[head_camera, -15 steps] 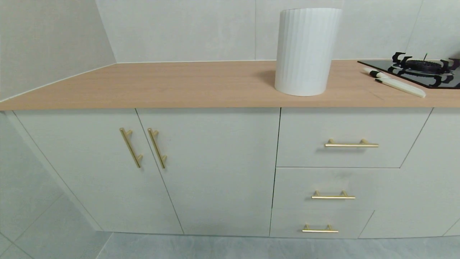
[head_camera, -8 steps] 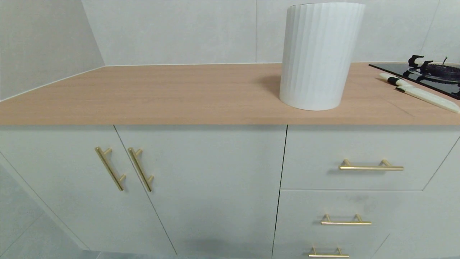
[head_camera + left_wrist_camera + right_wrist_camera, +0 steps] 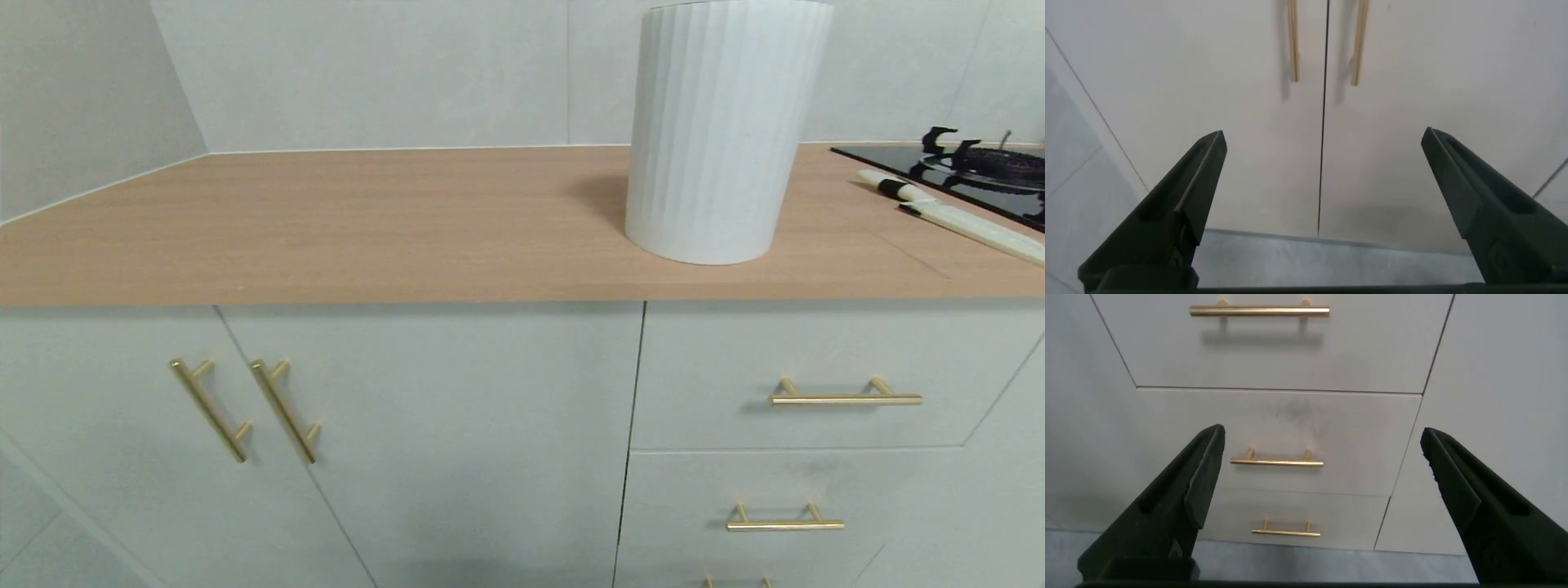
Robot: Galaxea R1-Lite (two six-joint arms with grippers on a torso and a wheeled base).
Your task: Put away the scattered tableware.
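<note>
A tall white ribbed container (image 3: 718,131) stands on the wooden countertop (image 3: 367,220), right of centre. A white knife with a black band (image 3: 947,214) lies on the counter at the far right, beside the hob. My left gripper (image 3: 1323,143) is open, held low in front of the cupboard doors with two gold handles (image 3: 1293,41). My right gripper (image 3: 1323,441) is open too, facing the drawer fronts and their gold handles (image 3: 1277,463). Nothing is between either pair of fingers.
A black gas hob (image 3: 980,163) sits at the counter's far right. Below the counter are two cupboard doors with gold handles (image 3: 245,408) on the left and a stack of drawers (image 3: 845,398) on the right. Tiled walls close the back and left.
The whole head view has shifted: the counter and cupboards now look closer and lower in the picture, so the camera has moved in. The things on the counter have not moved.
</note>
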